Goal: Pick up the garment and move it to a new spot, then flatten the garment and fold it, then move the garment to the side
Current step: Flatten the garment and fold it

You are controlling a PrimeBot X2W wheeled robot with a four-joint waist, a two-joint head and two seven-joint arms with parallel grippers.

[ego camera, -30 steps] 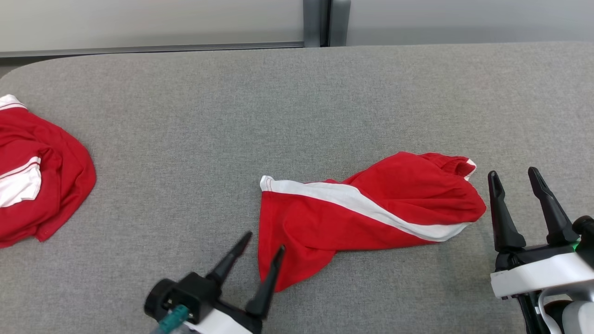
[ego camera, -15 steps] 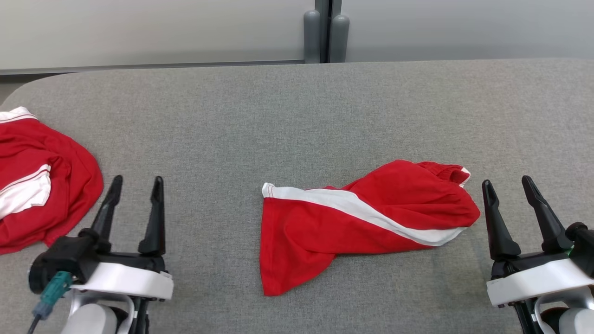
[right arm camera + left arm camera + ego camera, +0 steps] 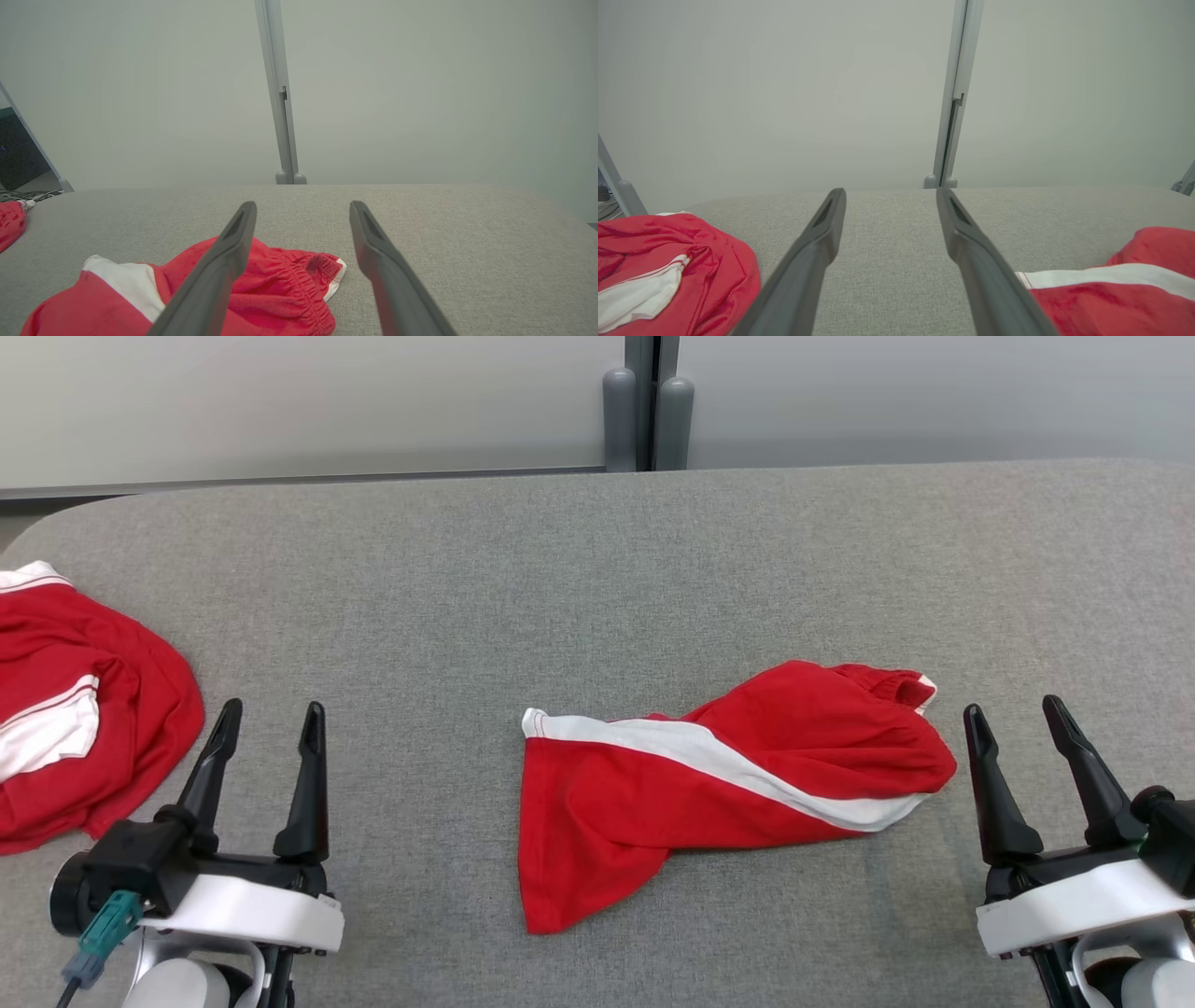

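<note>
On the grey worktop [image 3: 560,579], near the middle of my head view, I see the red garment [image 3: 728,793] lying crumpled. A white stripe runs across it and its elastic waistband is bunched at the right end. My left end effector [image 3: 274,709] is well to the garment's left, with its fingers spread apart and nothing between them. My right end effector [image 3: 1012,707] is just beside the waistband end, its fingers likewise apart and empty. A second red-and-white garment [image 3: 84,700] lies heaped at the worktop's left edge, near the left end effector.
</note>
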